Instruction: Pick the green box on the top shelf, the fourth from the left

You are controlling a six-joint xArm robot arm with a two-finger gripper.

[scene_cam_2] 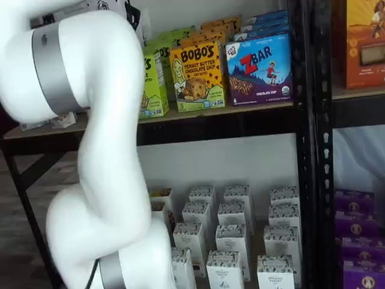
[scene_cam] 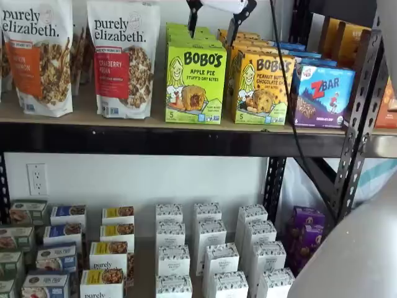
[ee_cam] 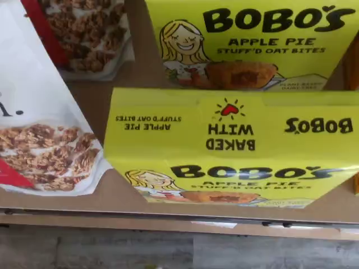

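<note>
The green box [scene_cam: 195,84] stands front of its row on the top shelf [scene_cam: 155,138], upper middle of the frame in a shelf view. A cranberry pecan granola bag [scene_cam: 123,59] is at its left and the orange-yellow Bobo's box [scene_cam: 263,88] at its right, both close. The gripper [scene_cam: 214,22] hangs at the top edge, fingers spread — one black finger [scene_cam: 193,18] over the box's left part, the other out past its right edge, so it sits above and slightly right. The wrist view looks down on the box top [ee_cam: 230,126], wide side along the shelf edge, and I'd say the claw drops nearly straight down, nudging left a bit.
</note>
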